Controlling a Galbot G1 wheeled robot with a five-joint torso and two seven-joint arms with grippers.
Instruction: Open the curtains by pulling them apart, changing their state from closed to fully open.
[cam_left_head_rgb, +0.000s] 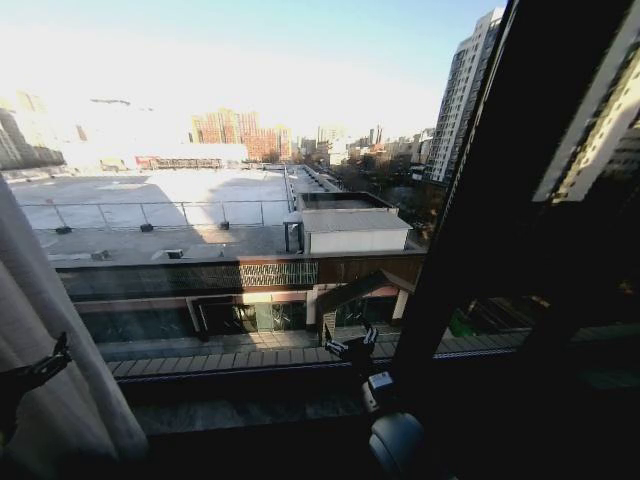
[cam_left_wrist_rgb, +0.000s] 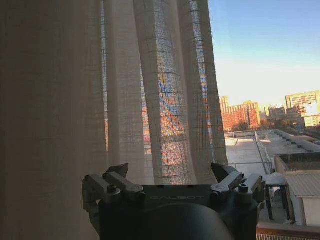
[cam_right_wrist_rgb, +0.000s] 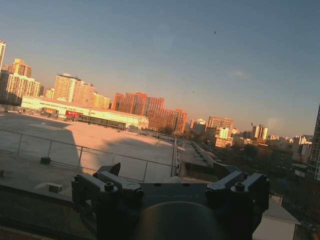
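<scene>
The sheer curtains (cam_left_head_rgb: 45, 330) hang bunched at the far left. The left gripper (cam_left_wrist_rgb: 172, 175) faces them with jaws apart, holding nothing. The right gripper (cam_right_wrist_rgb: 170, 172) is also spread wide, before the bare window (cam_left_head_rgb: 250, 150).

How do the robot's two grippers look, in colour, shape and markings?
Both are dark, near black. The left gripper has a rounded body marked GALBOT, two angular linkage fingers with pointed tips, and round bolts. The right gripper has the same build.

Harsh backlight, glaring sky, dark foreground
</scene>
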